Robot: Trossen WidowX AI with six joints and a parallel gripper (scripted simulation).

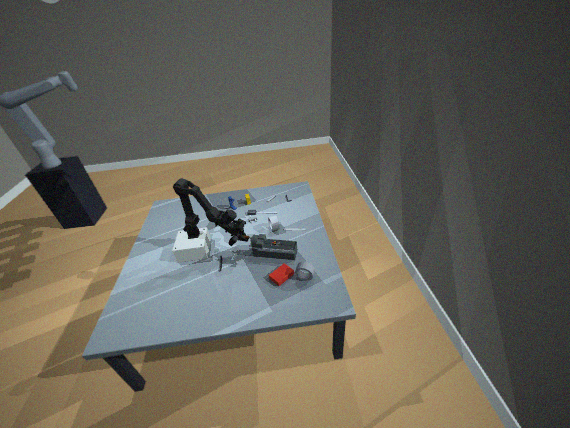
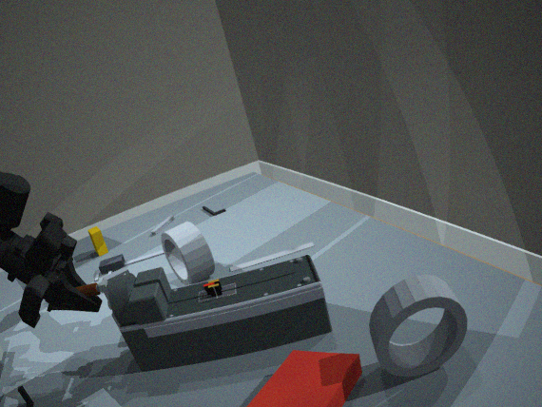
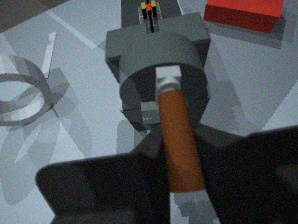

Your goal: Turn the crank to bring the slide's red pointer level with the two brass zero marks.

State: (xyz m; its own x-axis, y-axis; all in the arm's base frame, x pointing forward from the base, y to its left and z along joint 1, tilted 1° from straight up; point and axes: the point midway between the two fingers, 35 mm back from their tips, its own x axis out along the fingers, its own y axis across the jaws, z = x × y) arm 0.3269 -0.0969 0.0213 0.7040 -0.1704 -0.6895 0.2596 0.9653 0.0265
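Note:
The dark grey slide machine [image 1: 280,253] [image 2: 228,323] [image 3: 155,46] stands on the table. Its crank has a brown handle [image 2: 88,289] [image 3: 180,135], joined to a pale crank end high in the round housing. My gripper [image 1: 247,238] [image 2: 86,290] [image 3: 172,126] is shut on this handle, with a black finger on each side. The red pointer [image 2: 208,284] [image 3: 148,7] is beside the two brass marks, between them in the wrist view. It looks slightly toward the crank side; whether it is exactly level is too small to tell.
A red block [image 1: 281,275] [image 2: 304,380] [image 3: 244,14] and a grey ring [image 1: 304,273] [image 2: 418,328] lie in front of the machine. A pale ring [image 1: 273,223] [image 2: 188,252] [image 3: 20,102] stands behind it. A yellow block [image 1: 248,199] [image 2: 98,241] and thin tools lie farther back.

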